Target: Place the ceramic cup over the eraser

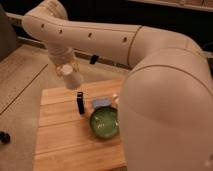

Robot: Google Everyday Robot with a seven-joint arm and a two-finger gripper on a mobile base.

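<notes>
The ceramic cup (72,78) is small, white and tapered. It hangs in the air above the back left of the wooden table (60,135). My gripper (67,69) is shut on its upper end, at the tip of the big cream arm that reaches in from the right. The eraser (80,103), a narrow black block, stands upright on the table just below and slightly right of the cup, apart from it.
A round green bowl (104,122) sits on the table right of the eraser, with a pale blue flat block (101,103) behind it. My arm's bulky body (165,110) hides the table's right side. Grey floor (20,80) lies to the left.
</notes>
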